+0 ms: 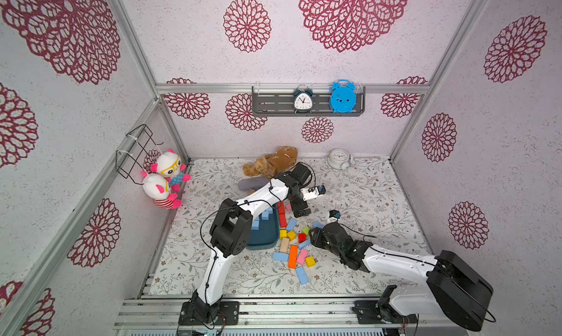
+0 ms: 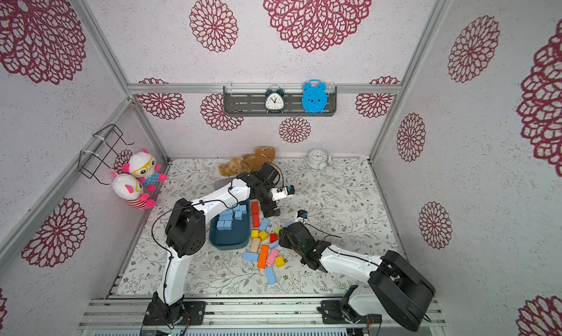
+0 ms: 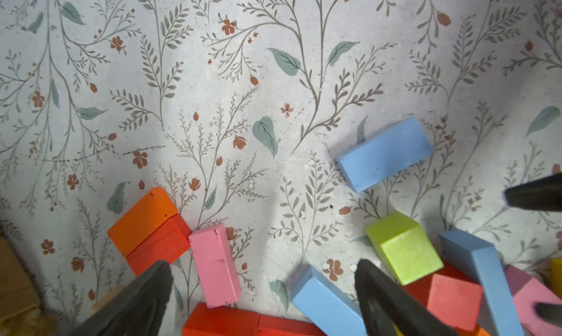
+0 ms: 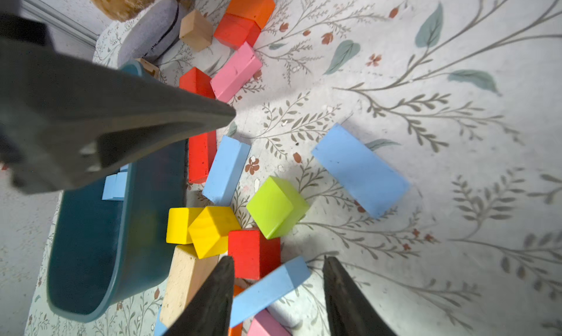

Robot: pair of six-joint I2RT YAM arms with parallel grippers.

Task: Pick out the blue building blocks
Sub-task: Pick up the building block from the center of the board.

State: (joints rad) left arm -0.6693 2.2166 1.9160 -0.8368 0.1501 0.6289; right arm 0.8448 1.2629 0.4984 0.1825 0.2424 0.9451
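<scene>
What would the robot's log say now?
left gripper: open, empty | right gripper: open over blue bar | teal tray: several blue blocks inside | table: loose blue blocks remain

The blue building blocks (image 4: 360, 170) look matte painted wood, the teal tray (image 4: 85, 252) smooth, glossy plastic.

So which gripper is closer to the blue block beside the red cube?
Right. The right gripper is just above the blue block, open around its end. The left gripper is open too, farther back, by the pink block.
</scene>
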